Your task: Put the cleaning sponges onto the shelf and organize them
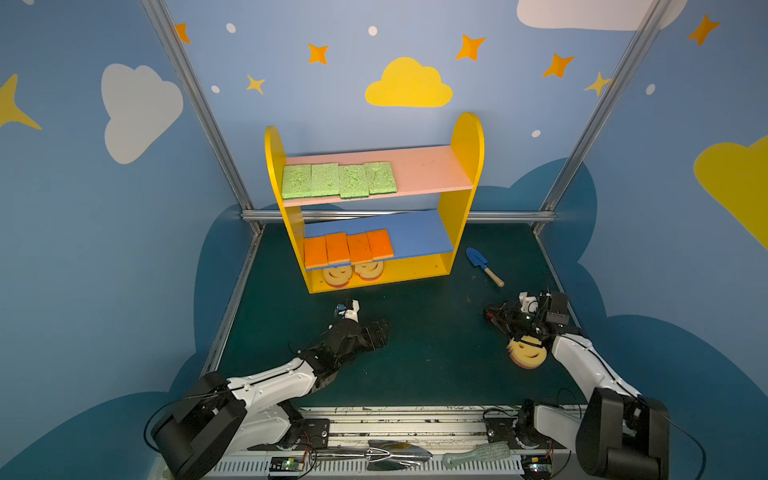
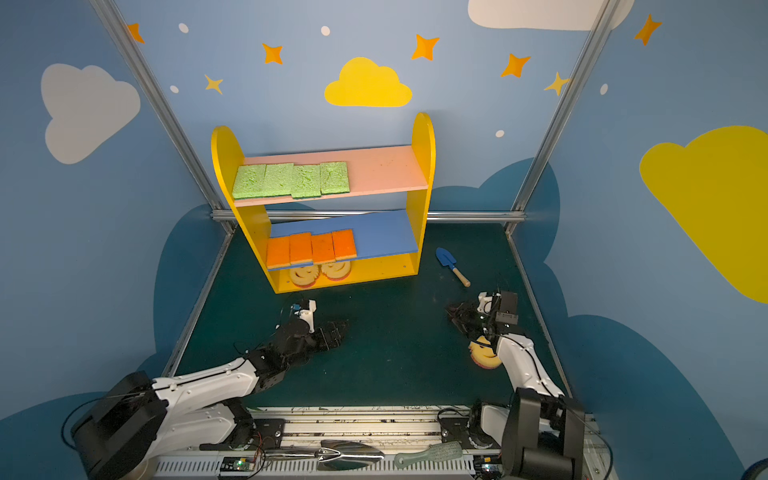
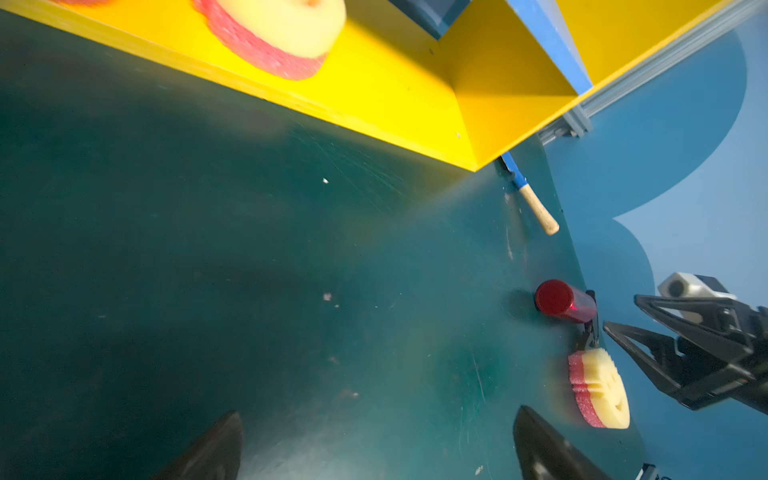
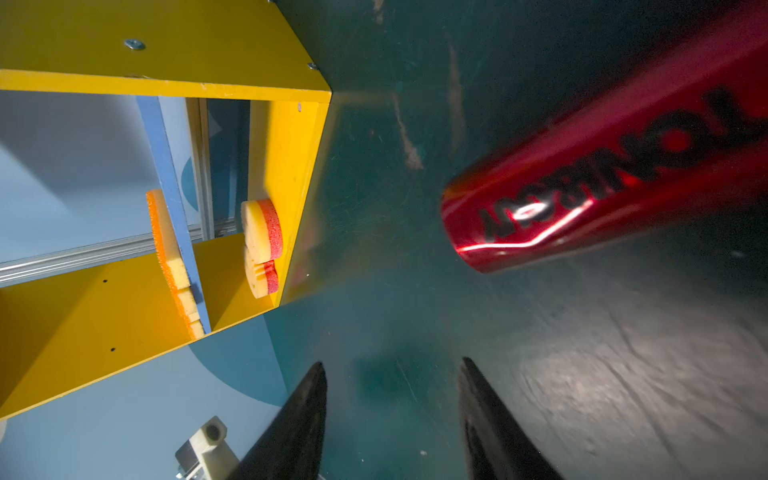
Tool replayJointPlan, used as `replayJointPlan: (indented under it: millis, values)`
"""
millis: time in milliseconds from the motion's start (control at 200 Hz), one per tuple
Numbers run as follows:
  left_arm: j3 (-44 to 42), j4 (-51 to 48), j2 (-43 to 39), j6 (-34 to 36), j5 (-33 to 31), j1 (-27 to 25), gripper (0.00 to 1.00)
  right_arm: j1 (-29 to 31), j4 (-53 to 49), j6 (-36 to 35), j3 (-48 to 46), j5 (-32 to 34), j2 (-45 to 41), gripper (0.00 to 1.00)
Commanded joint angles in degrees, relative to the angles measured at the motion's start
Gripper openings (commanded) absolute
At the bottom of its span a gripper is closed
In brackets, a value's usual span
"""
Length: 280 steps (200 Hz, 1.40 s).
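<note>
Green sponges line the shelf's pink board, orange sponges the blue board, and two smiley sponges sit on its base. A third smiley sponge lies on the bench under the right arm. The left end effector gapes wide and the right end effector is parted; both are empty.

Porous foam green sponges, smooth painted wooden shelf, glossy red cylinder, scuffed matt tabletop
</note>
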Motion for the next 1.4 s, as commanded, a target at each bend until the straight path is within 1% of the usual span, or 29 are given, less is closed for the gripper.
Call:
replayJointPlan:
  millis: [0, 105, 180, 305, 385, 470, 576, 701, 771, 956, 1171, 1246, 1396]
  values:
    - [2.34, 3.72, 3.53, 0.98, -0.85, -1.00, 0.99, -2.69, -7.55, -5.40, -0.18, -0.12, -5.76, 0.51]
    - [5.26, 5.03, 7.92, 1.34, 0.10, -1.80, 1.00, -5.88, -8.33, -6.76, -2.54, 0.80, -9.74, 0.51]
    - [7.67, 5.89, 11.23, 1.60, 1.50, -2.18, 0.99, -8.32, -7.01, -4.59, -5.96, 1.98, -12.81, 0.52]
    - [10.13, 7.73, 15.60, 1.41, 3.04, -2.54, 1.00, -11.62, -4.11, -3.66, -11.40, 3.13, -18.20, 0.52]
    - [11.08, 8.73, 17.82, 1.24, 3.60, -2.57, 1.00, -13.57, -5.21, -4.00, -13.01, 5.19, -21.59, 0.52]
    - [12.06, 9.44, 19.69, 1.25, 4.10, -2.56, 1.00, -15.88, -5.81, -4.49, -13.86, 6.12, -22.84, 0.53]
    - [12.72, 11.08, 21.92, 0.81, 4.63, -2.55, 1.00, -19.06, -4.75, -4.72, -14.31, 4.54, -20.30, 0.53]
    - [12.91, 12.78, 23.99, 0.06, 5.53, -2.63, 1.00, -22.18, -0.22, -3.38, -15.56, 0.16, -14.14, 0.53]
    - [12.86, 13.09, 24.42, -0.04, 5.99, -2.53, 1.00, -23.07, 0.89, -3.33, -15.62, -1.12, -11.15, 0.53]
    - [10.93, 14.61, 23.96, 0.10, 5.40, -2.34, 1.00, -23.26, -2.41, -5.10, -13.48, -0.45, -7.70, 0.53]
    - [6.62, 17.60, 22.59, -0.64, 5.30, -1.04, 1.00, -23.05, -0.50, -6.05, -13.91, -1.22, -4.90, 0.53]
    - [5.28, 18.36, 22.01, -0.89, 5.47, -0.33, 1.00, -22.47, -0.66, -8.44, -13.66, -1.71, -4.23, 0.53]
    - [3.55, 18.63, 20.53, -1.00, 5.97, 0.67, 1.00, -20.71, -2.12, -9.17, -13.51, -0.15, -4.29, 0.53]
